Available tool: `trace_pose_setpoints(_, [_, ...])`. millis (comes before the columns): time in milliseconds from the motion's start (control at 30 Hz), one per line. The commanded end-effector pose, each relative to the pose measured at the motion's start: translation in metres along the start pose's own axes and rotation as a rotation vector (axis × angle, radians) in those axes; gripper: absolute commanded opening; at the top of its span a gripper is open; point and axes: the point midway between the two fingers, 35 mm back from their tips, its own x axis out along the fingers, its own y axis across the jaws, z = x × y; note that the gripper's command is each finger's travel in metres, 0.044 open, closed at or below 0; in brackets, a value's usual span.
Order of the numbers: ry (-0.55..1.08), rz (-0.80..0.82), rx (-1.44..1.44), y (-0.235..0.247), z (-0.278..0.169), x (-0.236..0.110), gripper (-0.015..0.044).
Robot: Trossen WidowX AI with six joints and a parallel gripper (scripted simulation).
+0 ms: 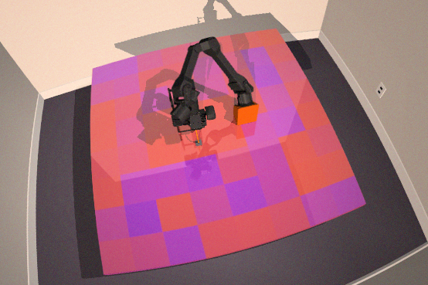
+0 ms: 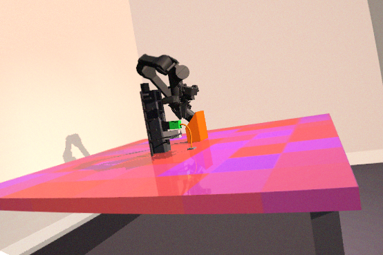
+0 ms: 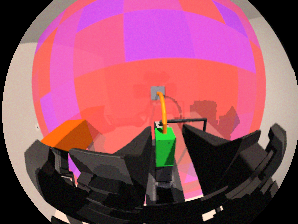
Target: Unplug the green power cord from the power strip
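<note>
Claw (image 3: 165, 135) fingers apart, loosely straddling the green plug (image 3: 164, 151) | plug right against the upright black power strip (image 2: 155, 123), seemingly still seated | orange cord (image 2: 189, 135) drops from plug to the bench (image 2: 276, 175) beside strip

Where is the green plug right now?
In the exterior view the green plug sticks out sideways from the upright black power strip, left of the orange block. In the wrist view it sits between the jaws.

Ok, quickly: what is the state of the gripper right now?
Gripper: partly open, fingers on either side of the green plug, not clamping it.
</note>
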Motion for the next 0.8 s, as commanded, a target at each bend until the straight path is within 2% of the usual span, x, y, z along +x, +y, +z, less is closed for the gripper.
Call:
trace_pose_setpoints(0, [0.002,-0.002,-0.002,0.0,-0.007,-0.001,0.016])
trace_pose_setpoints(767, [0.004,-0.002,-0.002,0.001,-0.031,0.006,0.016])
